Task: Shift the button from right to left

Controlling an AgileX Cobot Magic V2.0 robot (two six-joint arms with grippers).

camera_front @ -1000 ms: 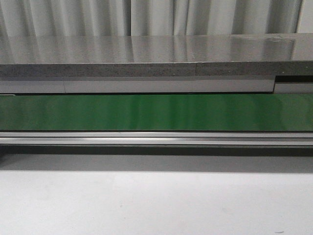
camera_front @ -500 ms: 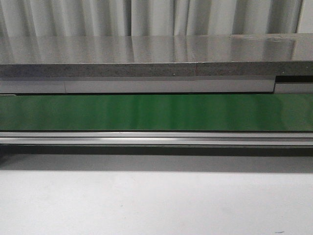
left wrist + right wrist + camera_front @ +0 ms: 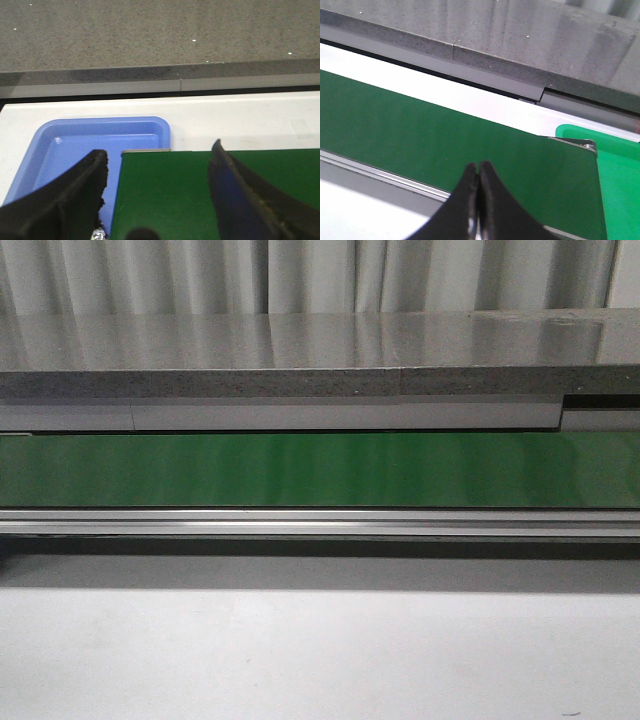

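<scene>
The button is out of view in every frame. My left gripper [image 3: 159, 156] is open above the left end of the green belt [image 3: 165, 195], with nothing between its black fingers [image 3: 85, 185]. A blue tray [image 3: 80, 145] lies just past that belt end and holds nothing that I can see. My right gripper [image 3: 478, 166] is shut with its two black fingertips pressed together and nothing held, hovering over the belt [image 3: 420, 135] near its right end. In the front view neither gripper shows, only the bare green belt [image 3: 320, 470].
A green tray [image 3: 620, 170] sits beyond the belt's right end. A grey speckled counter [image 3: 300, 350] runs along the far side of the belt, and a metal rail [image 3: 320, 523] along its near side. White tabletop [image 3: 320, 650] lies in front.
</scene>
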